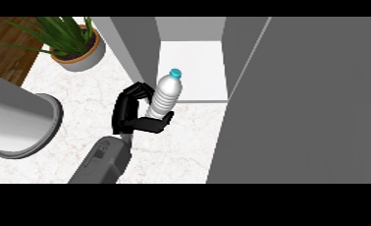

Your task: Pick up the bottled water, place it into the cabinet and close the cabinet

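The bottled water (166, 95) is clear with a blue cap and leans a little to the right. My left hand (129, 113) is shut on its lower half, with the fingers curled round the far side and the thumb round the near side. The bottle is held just in front of the open cabinet, over the front edge of its white floor (194, 65). The cabinet's grey door (304, 112) stands open and fills the right of the view. The cabinet's grey left wall (138, 43) rises just behind the hand. My right hand does not show.
A potted plant (76, 48) stands at the back left on the marble counter (80, 92). A large grey round vessel (25, 122) sits at the left edge. A wooden surface (14, 48) lies in the far left corner.
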